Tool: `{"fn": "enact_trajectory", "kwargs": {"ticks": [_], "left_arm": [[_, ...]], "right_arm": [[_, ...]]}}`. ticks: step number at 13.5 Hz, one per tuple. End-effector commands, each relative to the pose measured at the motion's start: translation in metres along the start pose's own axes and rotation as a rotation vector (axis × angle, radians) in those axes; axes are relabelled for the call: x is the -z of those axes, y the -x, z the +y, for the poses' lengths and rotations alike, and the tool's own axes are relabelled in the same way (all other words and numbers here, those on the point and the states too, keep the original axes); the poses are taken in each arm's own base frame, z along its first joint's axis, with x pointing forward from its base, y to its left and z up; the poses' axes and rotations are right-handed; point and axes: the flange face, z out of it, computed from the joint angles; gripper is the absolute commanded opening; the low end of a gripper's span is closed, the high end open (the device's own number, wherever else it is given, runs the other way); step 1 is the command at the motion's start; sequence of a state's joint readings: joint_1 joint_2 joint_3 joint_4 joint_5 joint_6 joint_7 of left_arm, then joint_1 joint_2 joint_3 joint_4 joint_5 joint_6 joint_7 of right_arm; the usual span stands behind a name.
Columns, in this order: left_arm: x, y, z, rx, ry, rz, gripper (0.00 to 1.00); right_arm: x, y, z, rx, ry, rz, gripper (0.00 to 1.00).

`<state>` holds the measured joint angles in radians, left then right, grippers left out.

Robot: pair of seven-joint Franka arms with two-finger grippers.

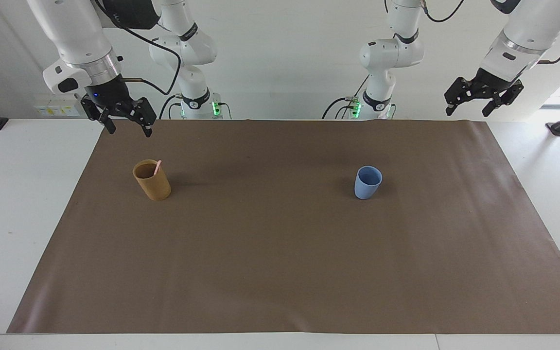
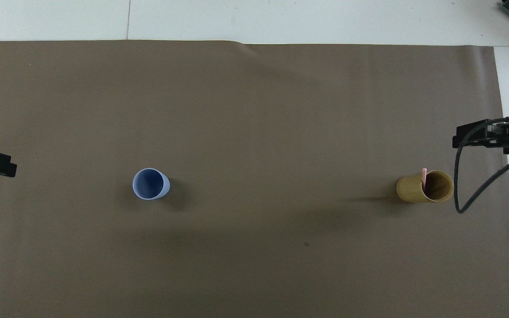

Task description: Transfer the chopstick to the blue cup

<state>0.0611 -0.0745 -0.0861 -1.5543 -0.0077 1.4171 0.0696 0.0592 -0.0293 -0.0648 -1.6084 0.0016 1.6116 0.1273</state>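
Observation:
A pale pink chopstick (image 1: 158,167) stands leaning in the tan-brown cup (image 1: 152,182) toward the right arm's end of the table; it also shows in the overhead view (image 2: 423,176). The blue cup (image 1: 368,182) stands upright and empty toward the left arm's end, also seen from above (image 2: 150,183). My right gripper (image 1: 130,132) hangs open and empty in the air over the mat's edge at its own end, apart from the tan cup. My left gripper (image 1: 466,114) hangs open and empty, raised over the mat's edge at its own end.
A brown mat (image 1: 280,272) covers most of the white table (image 1: 12,194). The tan-brown cup (image 2: 418,190) and the blue cup stand wide apart on it, about equally far from the robots. A black cable (image 2: 471,194) hangs from the right arm near the tan cup.

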Motion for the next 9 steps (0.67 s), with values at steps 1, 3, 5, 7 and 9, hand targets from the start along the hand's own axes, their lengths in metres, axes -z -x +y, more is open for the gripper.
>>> {"fn": "enact_trajectory", "kwargs": {"ticks": [1, 3, 5, 7, 9], "left_arm": [[0.001, 0.008, -0.001, 0.001, 0.01, 0.001, 1.0], [0.002, 0.007, 0.002, -0.002, 0.009, 0.005, 1.0], [-0.002, 0.008, 0.012, -0.017, 0.01, -0.001, 1.0], [-0.003, 0.006, 0.025, -0.043, 0.009, 0.011, 1.0], [-0.02, 0.002, 0.028, -0.049, 0.011, -0.014, 1.0]], "right_arm": [[0.002, 0.001, 0.003, 0.006, -0.019, 0.001, 1.0], [0.001, 0.001, 0.003, 0.006, -0.019, -0.001, 1.0], [0.0, 0.002, 0.013, -0.001, -0.017, -0.016, 1.0], [0.001, 0.001, 0.014, -0.006, -0.018, -0.005, 1.0], [-0.001, 0.0, 0.01, -0.004, -0.018, -0.002, 1.0]]}}
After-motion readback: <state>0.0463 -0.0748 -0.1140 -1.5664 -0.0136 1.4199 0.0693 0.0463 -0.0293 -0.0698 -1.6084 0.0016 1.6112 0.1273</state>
